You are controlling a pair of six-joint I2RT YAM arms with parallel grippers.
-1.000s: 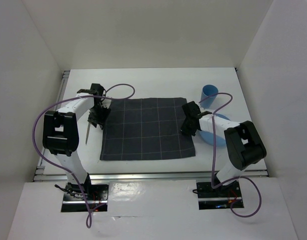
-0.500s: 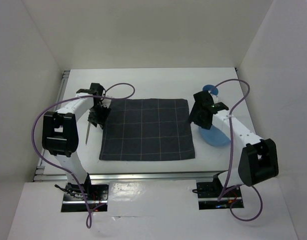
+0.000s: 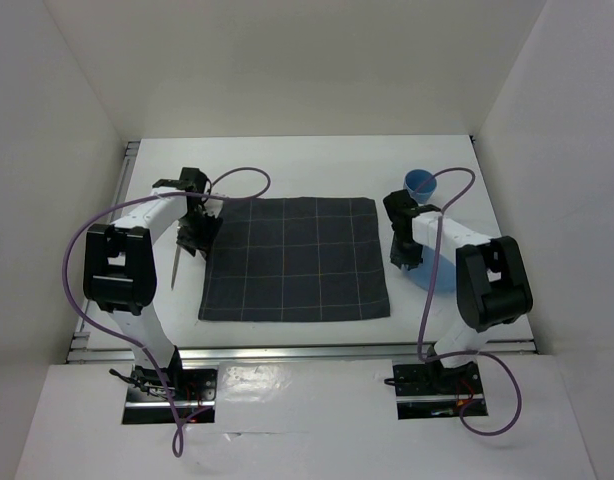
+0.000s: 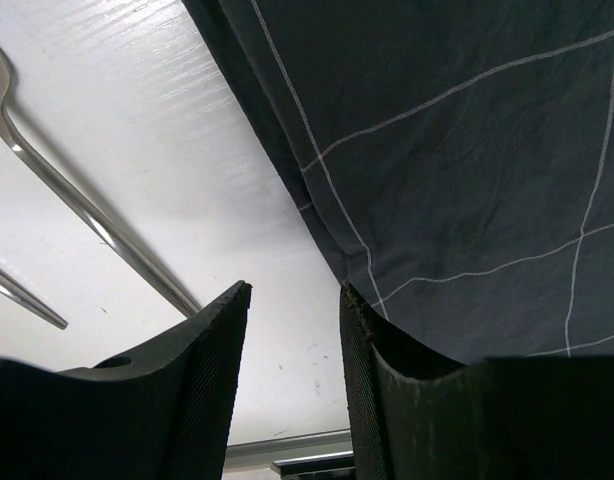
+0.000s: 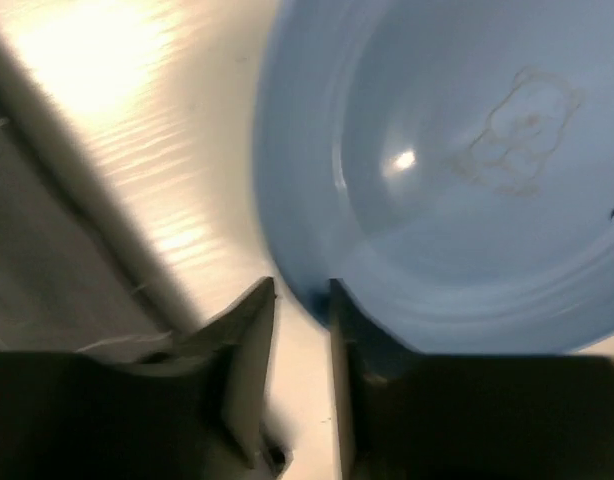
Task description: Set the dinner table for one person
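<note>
Your right wrist view shows the blue plate (image 5: 467, 180) blurred and cropped; from above, the right arm (image 3: 437, 238) hides most of it.

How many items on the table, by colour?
Blue: 2, cup and plate
Dark grey: 1, placemat
Silver: 2, cutlery pieces
Total: 5

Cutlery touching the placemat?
Apart. The left wrist view shows a strip of bare table between the cutlery and the placemat.
</note>
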